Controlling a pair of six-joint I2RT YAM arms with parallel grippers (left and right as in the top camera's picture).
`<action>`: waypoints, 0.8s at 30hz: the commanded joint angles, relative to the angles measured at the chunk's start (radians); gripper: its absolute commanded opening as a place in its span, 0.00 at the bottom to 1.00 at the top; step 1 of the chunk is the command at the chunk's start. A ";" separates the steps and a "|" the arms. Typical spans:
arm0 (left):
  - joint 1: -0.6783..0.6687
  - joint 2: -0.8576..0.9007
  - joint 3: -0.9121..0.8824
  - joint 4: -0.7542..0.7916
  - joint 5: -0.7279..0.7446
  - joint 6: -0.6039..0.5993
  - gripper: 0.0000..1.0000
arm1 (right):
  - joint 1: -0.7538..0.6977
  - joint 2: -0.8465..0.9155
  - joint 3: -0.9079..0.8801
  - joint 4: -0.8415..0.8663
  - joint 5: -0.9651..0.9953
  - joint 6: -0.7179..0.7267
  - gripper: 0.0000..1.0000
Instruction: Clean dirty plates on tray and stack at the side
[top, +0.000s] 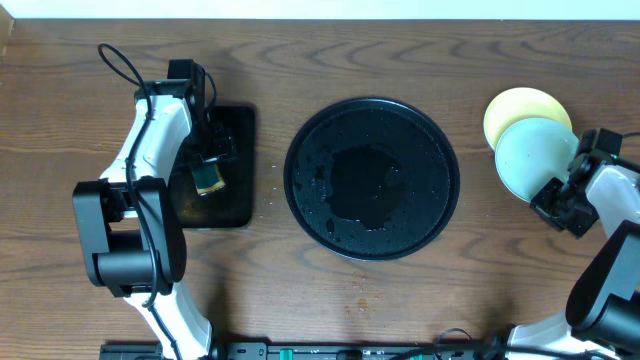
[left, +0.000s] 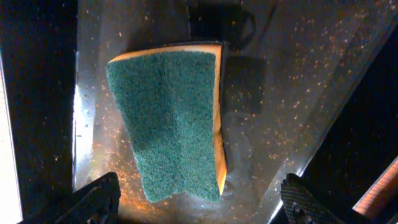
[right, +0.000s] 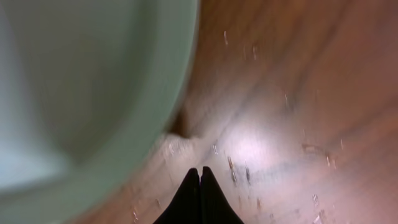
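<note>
The large round black tray (top: 420, 140) lies mid-table, wet and glossy, with no plate on it. At the right edge a pale blue-white plate (top: 530, 155) lies overlapping a pale yellow plate (top: 515, 110); a third plate is not visible. My right gripper (top: 548, 203) is shut and empty, just beside the blue-white plate's near rim. In the right wrist view its closed tips (right: 200, 171) hover over bare wood, with the plate (right: 81, 81) blurred at the upper left. My left gripper (top: 210, 165) is open above a green-and-yellow sponge (left: 174, 118), its fingers (left: 200, 198) wide apart.
The sponge (top: 210, 180) lies on a smaller rectangular black tray (top: 235, 130) at the left, which looks wet and speckled in the left wrist view (left: 280, 93). The wooden table shows small wet specks below the round tray.
</note>
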 joint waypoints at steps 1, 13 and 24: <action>0.003 0.000 0.000 -0.001 -0.012 0.006 0.83 | -0.006 -0.009 0.004 0.069 -0.084 -0.020 0.01; 0.003 0.000 0.000 -0.001 -0.012 0.006 0.83 | 0.008 -0.038 0.283 -0.011 -0.448 -0.230 0.30; 0.003 0.000 0.000 -0.001 -0.012 0.006 0.83 | 0.315 -0.307 0.501 -0.210 -0.518 -0.666 0.99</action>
